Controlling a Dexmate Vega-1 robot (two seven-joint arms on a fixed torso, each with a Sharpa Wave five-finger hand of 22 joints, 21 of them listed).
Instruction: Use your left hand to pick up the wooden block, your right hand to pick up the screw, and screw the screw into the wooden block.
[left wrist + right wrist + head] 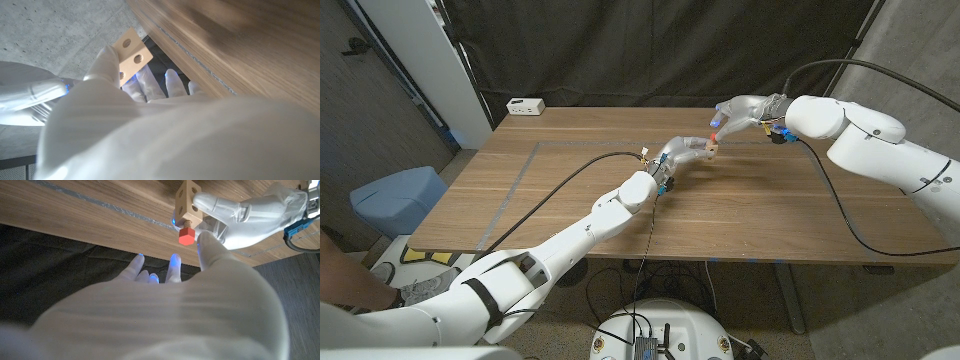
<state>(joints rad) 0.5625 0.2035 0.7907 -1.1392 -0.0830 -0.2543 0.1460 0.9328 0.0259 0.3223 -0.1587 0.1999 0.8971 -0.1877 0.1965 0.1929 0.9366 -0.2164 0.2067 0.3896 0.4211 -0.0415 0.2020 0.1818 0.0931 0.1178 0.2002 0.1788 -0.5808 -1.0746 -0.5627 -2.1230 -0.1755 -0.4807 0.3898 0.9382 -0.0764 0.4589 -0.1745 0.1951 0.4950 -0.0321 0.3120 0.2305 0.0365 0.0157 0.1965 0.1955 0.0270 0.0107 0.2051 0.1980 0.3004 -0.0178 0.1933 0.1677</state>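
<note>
Wooden block [187, 200] is held above the table [750, 210] in the left hand [245, 217], whose fingers clamp it. Screw [186, 235] (red-headed) sits threaded into the block, with the right hand [190, 300] touching its head, fingers apart. Beyond the block, a white power strip [525, 106] lies at the table's far corner.

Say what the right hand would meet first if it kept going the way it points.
Probably the screw, whose red head sits at the right hand fingertips, already entering the block held by the left hand. Depth is uncertain.
</note>
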